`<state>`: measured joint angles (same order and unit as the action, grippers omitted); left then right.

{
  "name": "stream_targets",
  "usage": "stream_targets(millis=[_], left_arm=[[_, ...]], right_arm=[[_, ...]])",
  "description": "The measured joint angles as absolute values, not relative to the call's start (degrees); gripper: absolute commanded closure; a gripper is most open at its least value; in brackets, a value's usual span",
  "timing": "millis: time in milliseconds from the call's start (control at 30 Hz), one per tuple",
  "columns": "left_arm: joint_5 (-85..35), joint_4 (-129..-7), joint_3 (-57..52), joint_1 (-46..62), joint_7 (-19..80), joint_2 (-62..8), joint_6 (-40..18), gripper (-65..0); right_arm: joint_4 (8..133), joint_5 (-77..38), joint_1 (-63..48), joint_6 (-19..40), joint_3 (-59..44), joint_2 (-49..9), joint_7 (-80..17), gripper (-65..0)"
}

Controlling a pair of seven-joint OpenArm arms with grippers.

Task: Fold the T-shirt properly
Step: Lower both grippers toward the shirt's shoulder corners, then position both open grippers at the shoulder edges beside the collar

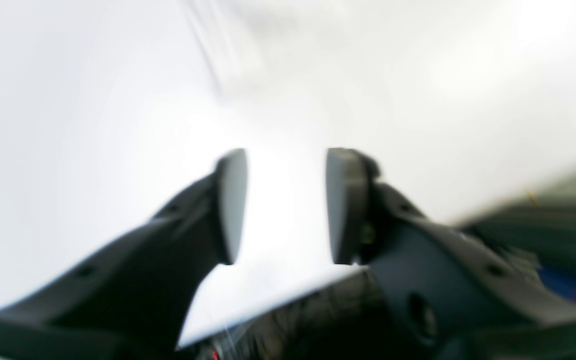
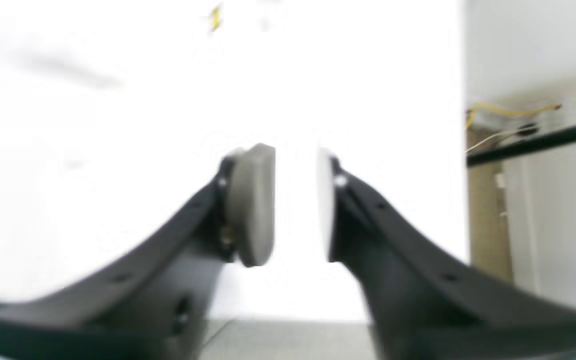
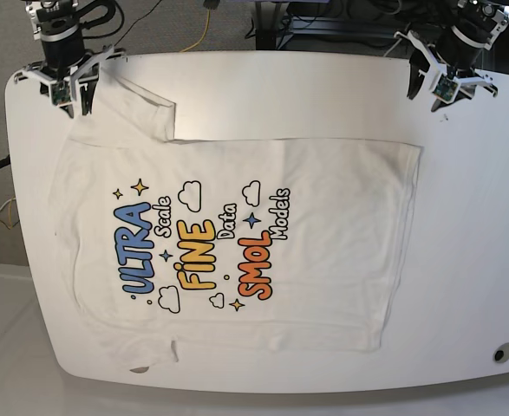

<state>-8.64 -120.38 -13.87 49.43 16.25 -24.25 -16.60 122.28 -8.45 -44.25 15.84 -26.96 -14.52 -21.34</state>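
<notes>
You've got a white rounded table (image 3: 462, 286); the T-shirt (image 3: 323, 225) lies flat on it, print up, filling left and centre, right side bare.

Soft matt white cloth T-shirt (image 3: 237, 234) with glossy-looking print; smooth white table (image 3: 462, 260)
</notes>
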Motion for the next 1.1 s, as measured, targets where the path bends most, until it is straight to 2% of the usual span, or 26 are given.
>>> stream_targets(millis=[100, 367, 633, 900, 1000, 1033, 1100], left_arm=[[-8.7, -120.2, -13.6, 47.3, 16.7, -23.7, -17.6, -31.2], [-10.1, -119.6, -13.7, 45.7, 18.6, -23.2, -17.2, -26.3], [-10.4, -118.3, -14.3, 44.3, 20.4, -22.4, -16.5, -21.0], [-11.0, -115.3, -16.0, 39.9, 20.8, -22.3, -14.0, -22.1], [-11.8, -114.6, -15.5, 39.5, 20.1, -22.3, -15.3, -26.0], [-12.1, -114.4, -15.3, 39.6, 20.1, -22.3, -15.7, -27.3], [-12.5, -114.4, -15.0, 39.9, 20.1, -22.3, -16.7, -29.8]], right_arm=[[119.5, -9.1, -40.2, 14.9, -26.2, -15.3, -25.9, -37.7], [117.6, -7.3, -38.3, 10.4, -24.2, -16.2, -26.5, -40.9], [117.6, -9.8, -37.8, 11.4, -23.3, -16.7, -26.9, -42.9], [118.2, -23.8, -32.4, 15.1, -29.2, -19.1, -30.7, -43.1], [118.5, -28.2, -31.1, 17.1, -33.4, -19.4, -33.1, -42.3], [118.4, -31.0, -30.5, 19.4, -35.7, -19.4, -37.2, -42.3], [118.4, -31.1, -30.3, 18.3, -38.2, -19.8, -38.6, -42.2]])
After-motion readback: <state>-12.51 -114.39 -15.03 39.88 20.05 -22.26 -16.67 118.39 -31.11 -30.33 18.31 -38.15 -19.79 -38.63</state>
